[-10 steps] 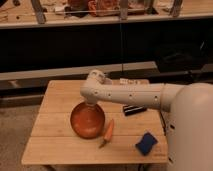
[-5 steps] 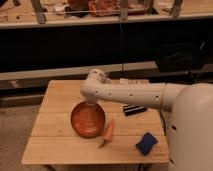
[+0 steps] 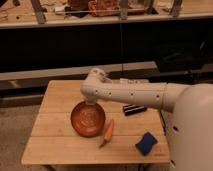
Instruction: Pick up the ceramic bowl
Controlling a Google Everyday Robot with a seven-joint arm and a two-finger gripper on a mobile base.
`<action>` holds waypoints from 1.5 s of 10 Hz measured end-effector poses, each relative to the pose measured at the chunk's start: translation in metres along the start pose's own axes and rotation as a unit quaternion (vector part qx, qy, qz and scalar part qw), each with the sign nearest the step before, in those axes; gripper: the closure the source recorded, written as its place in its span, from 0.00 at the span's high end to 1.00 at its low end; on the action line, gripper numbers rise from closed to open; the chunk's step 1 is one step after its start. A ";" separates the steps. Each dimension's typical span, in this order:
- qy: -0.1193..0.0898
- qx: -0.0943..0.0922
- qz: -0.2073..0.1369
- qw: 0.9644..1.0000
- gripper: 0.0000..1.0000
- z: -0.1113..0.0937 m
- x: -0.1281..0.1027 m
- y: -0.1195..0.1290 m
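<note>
Your work surface is a slatted wooden table [image 3: 60, 137] before dark shelving. The ceramic bowl [image 3: 87, 119] is held left of centre. A carrot [image 3: 107, 133] lies just beside it at 4 o'clock, with a blue sponge [image 3: 145, 143] farther right. The gripper [image 3: 90, 101] is at the bowl's 12 o'clock rim, under the white arm [image 3: 130, 94].

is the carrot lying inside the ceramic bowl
No, the carrot lies on the table just right of the ceramic bowl; the gripper holds the bowl's far rim.

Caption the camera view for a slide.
Gripper holds the far rim of the ceramic bowl above a wooden table, beside a carrot and blue sponge.
</note>
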 end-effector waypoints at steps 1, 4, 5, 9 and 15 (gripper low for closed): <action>0.001 0.000 -0.003 1.000 0.01 -0.001 -0.001 0.000; 0.003 0.001 -0.009 1.000 0.01 -0.002 -0.004 0.000; 0.004 0.001 -0.011 1.000 0.01 -0.003 -0.003 0.000; 0.007 0.002 -0.022 1.000 0.01 -0.007 -0.005 0.000; 0.010 0.003 -0.036 0.999 0.01 -0.011 -0.013 -0.002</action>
